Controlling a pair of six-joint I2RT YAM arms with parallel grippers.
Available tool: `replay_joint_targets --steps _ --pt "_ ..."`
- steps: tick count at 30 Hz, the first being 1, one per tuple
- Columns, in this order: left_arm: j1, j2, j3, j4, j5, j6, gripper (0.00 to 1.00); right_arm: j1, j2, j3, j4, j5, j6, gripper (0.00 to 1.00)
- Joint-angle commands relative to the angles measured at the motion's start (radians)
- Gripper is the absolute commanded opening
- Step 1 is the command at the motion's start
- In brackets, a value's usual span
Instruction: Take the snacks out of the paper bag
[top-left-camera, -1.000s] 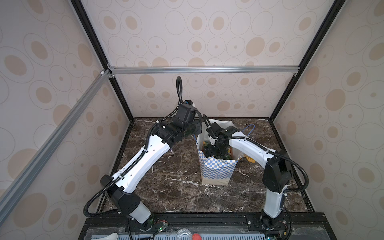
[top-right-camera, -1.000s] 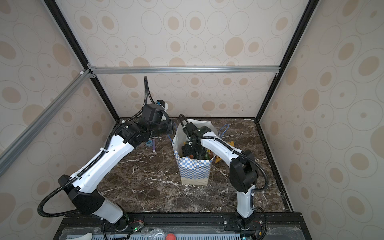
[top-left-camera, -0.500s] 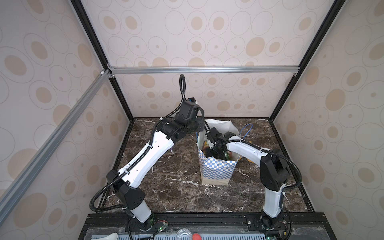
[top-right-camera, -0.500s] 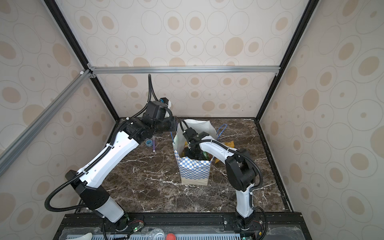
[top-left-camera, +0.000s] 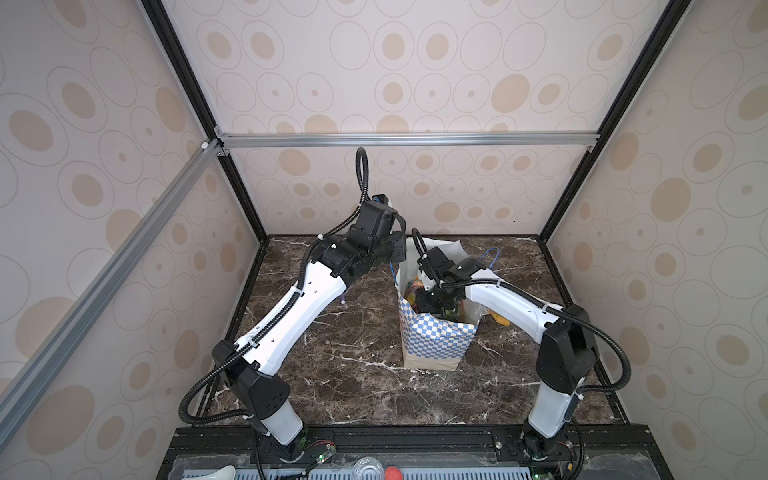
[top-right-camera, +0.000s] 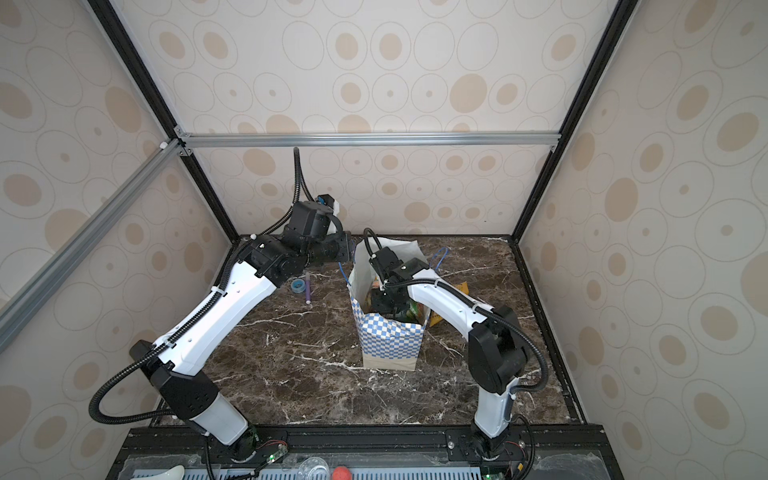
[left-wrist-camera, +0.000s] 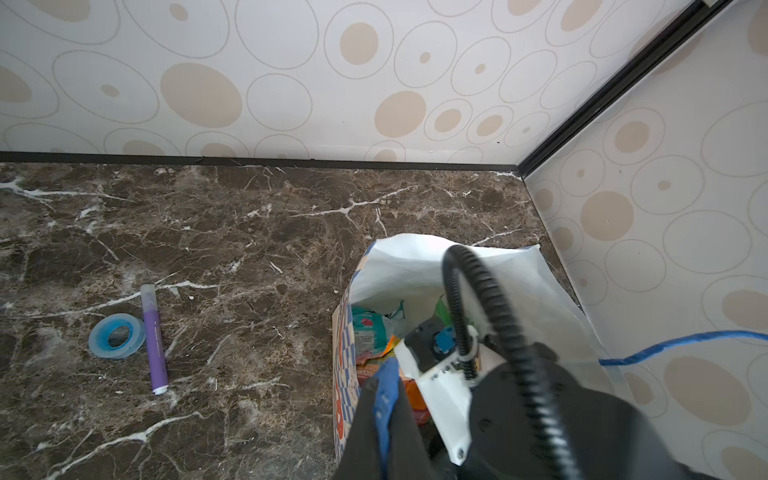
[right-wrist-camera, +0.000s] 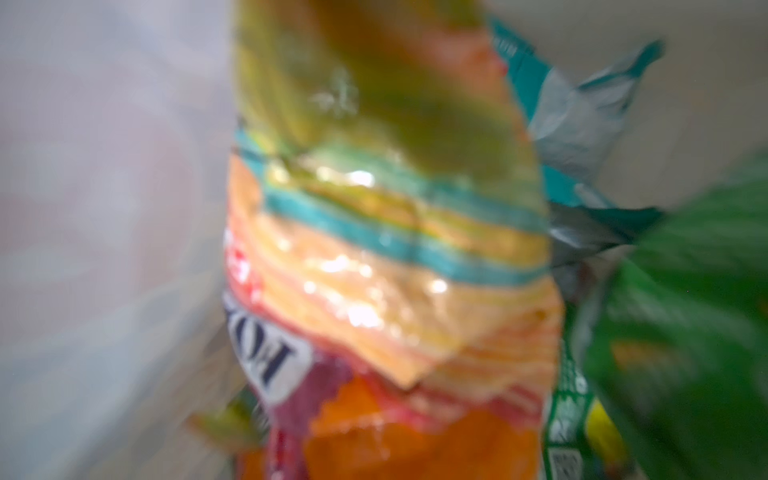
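The paper bag stands upright mid-table, blue-and-white checkered outside, white inside. My left gripper sits at its left rim, shut on a blue cord handle. My right gripper reaches down into the bag's mouth; its jaws are hidden. Snacks fill the bag: a teal packet, an orange one. The right wrist view is blurred and filled by a striped orange-yellow packet, a "FOX'S" label, a green packet and a teal one.
A blue tape roll and a purple pen lie left of the bag. The other blue handle hangs behind the bag. An orange packet lies on the table behind my right arm. Enclosure walls stand close behind and right.
My left gripper has stayed almost still with the handle. My right gripper has stayed at the same depth in the bag, and its elbow has moved right.
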Motion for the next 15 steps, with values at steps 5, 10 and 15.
replay_joint_targets --steps 5,10,15 --pt "0.008 -0.050 -0.034 0.040 -0.016 0.011 0.00 -0.002 -0.127 0.100 -0.056 0.056 0.019 0.00" --pt "0.009 -0.065 -0.054 0.055 -0.001 0.011 0.03 -0.003 -0.175 0.103 -0.044 0.094 0.036 0.00" --pt "0.010 -0.098 -0.089 0.087 0.011 0.002 0.12 -0.005 -0.180 0.133 -0.050 0.102 0.035 0.00"
